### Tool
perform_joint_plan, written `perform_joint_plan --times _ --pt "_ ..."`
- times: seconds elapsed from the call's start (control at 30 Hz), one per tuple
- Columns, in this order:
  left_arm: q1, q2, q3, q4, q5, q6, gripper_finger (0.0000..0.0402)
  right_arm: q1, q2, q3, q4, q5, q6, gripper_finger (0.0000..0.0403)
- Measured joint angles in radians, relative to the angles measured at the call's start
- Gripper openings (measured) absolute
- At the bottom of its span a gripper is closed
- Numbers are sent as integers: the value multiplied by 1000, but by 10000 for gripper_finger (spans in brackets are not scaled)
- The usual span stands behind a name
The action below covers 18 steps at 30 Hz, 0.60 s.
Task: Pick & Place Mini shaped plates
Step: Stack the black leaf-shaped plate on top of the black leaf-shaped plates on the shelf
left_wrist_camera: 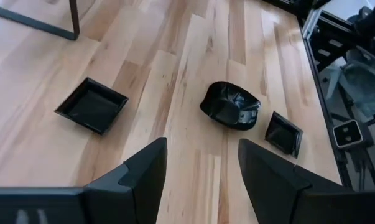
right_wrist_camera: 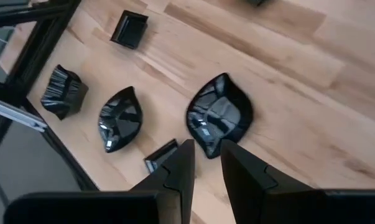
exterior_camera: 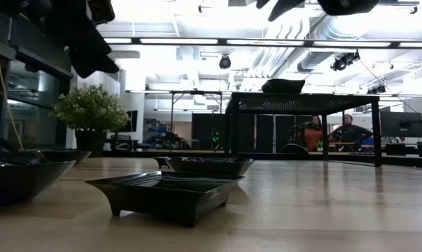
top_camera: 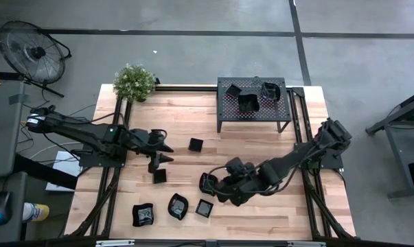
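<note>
Several small black glossy plates lie flat on the wooden table: a square one [top_camera: 196,145], another [top_camera: 159,175], a wavy-rimmed one [top_camera: 143,215], a leaf-shaped one [top_camera: 178,207], a small square [top_camera: 204,208] and a second leaf-shaped plate [top_camera: 208,184]. Three more sit on top of the rack [top_camera: 251,103]. My right gripper [right_wrist_camera: 206,151] hangs over the second leaf-shaped plate [right_wrist_camera: 219,118], fingers a narrow gap apart, touching nothing. My left gripper [left_wrist_camera: 201,163] is open above bare wood, left of the square plate [left_wrist_camera: 91,104].
The black perforated rack [exterior_camera: 301,103] stands at the table's far side on thin legs. A potted plant [top_camera: 134,82] sits at the far left corner. Dark frame rails run along the table's left and right sides. People sit in the room beyond the table [exterior_camera: 347,133].
</note>
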Motion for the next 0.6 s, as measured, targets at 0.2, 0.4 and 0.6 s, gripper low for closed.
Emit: perform_joint_plan --times 0.2,0.4,0.6 --pt "0 -99 0 -76 4 42 195 -11 32 0 50 -2 44 74" --pt "0 -172 0 -156 4 60 195 -41 35 0 60 -16 64 74" --pt "0 -235 0 -203 17 78 195 -73 49 0 73 -47 60 74"
